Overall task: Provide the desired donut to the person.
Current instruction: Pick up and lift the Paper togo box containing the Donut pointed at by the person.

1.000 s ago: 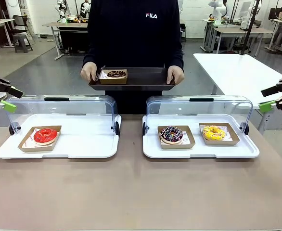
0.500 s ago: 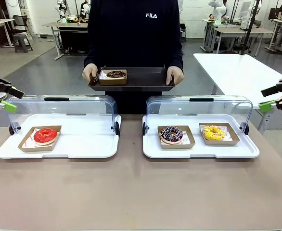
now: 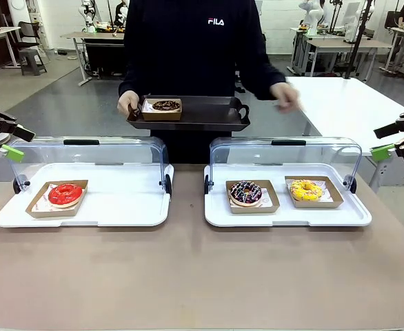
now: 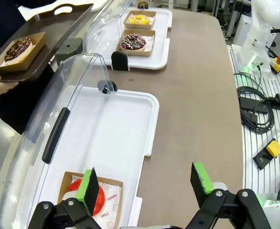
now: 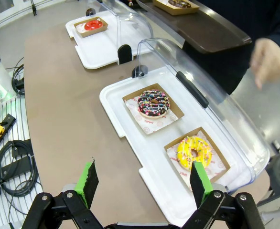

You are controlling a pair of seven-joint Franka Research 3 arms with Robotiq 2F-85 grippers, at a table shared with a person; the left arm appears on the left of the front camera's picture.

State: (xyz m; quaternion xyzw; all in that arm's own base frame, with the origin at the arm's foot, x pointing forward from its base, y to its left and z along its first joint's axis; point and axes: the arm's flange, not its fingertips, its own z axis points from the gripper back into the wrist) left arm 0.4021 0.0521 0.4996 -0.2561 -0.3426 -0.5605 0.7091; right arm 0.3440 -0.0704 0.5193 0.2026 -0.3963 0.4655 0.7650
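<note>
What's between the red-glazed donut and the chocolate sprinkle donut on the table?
Front view: bare floor of the left white plastic tray, a brown tabletop strip, the right tray's rim.

Both end effectors (image 3: 17, 142) (image 3: 382, 141) agape, raised.

Brown table (image 3: 188, 276), left tray (image 3: 119, 200), right tray (image 3: 216, 207)

White "FILA" lettering sits on the chest of the sweatshirt (image 3: 216, 22) worn by the person (image 3: 188, 55) at twelve o'clock across the table, and the paper liner (image 4: 112, 200) under the red donut (image 3: 65, 194), at nine o'clock on the left tray (image 3: 123, 196), reads "YUMMY" and "SMILE".
</note>
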